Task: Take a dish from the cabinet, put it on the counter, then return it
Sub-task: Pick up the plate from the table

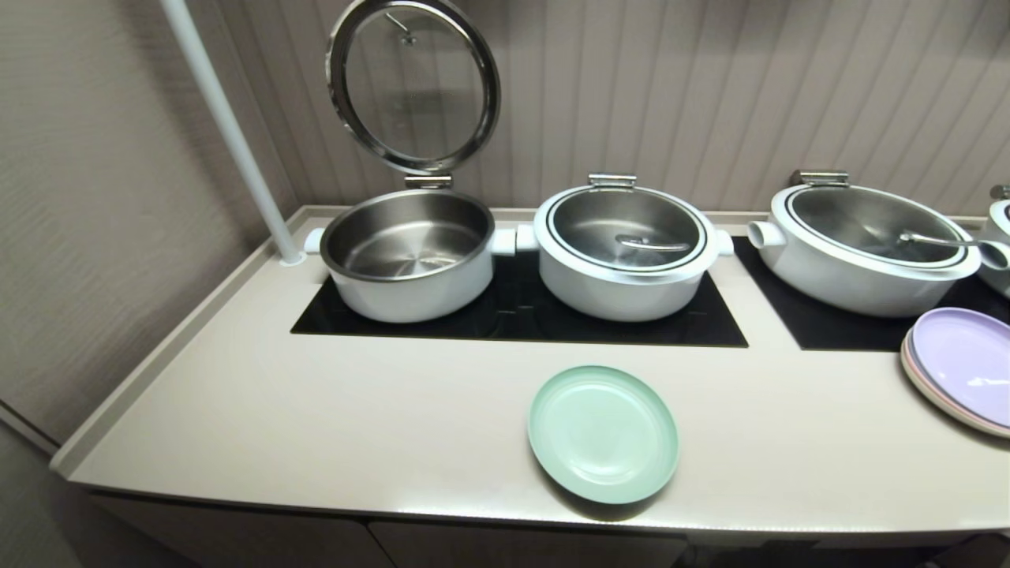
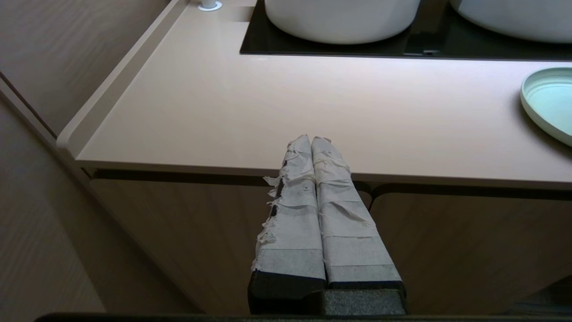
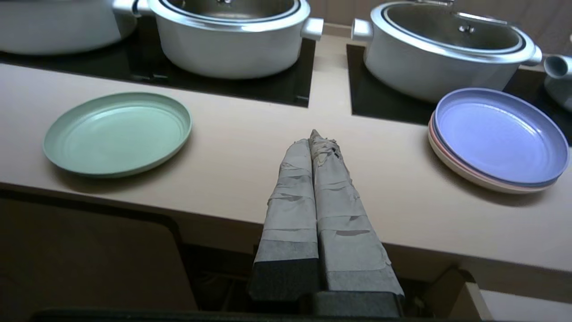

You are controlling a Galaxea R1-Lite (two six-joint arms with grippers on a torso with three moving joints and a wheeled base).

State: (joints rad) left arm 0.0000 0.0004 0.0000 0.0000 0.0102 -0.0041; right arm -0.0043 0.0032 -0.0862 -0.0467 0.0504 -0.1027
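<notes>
Two tools show only in their own wrist views, both out in front of the bench edge and holding nothing. On the left tool (image 2: pixel 311 139) the taped fingers (image 2: pixel 292 223) are pressed together, tips over the front lip of the bench (image 1: pixel 316 426), with the closed cabinet (image 2: pixel 187 241) doors below. On the right tool (image 3: pixel 314 135) the fingers are likewise pressed together, pointing at bare bench between the dish (image 1: pixel 604 433) and a stack of plates (image 1: pixel 959 371).

The mint-green dish lies flat near the front edge of the bench, just in front of the black glass panel (image 1: pixel 513 315), touched by neither tool. In the left wrist view only its edge (image 2: pixel 547 100) shows, well apart from that tool; in the right wrist view the whole dish (image 3: pixel 118 133) shows, near the tool but off to one side.

On the glass panel stand two white pots side by side: the left pot (image 1: pixel 406 256) has its round glass lid (image 1: pixel 414 83) hinged upright, and the middle pot (image 1: pixel 627 248) has its lid down. A third pot (image 1: pixel 864 244), lid down, sits on a second black panel (image 1: pixel 828 327) to the right. The stack of plates, a lilac one on top, rests at the bench's right end, just in front of that panel. A white pole (image 1: pixel 229 130) rises at a slant from the bench's back left corner.
</notes>
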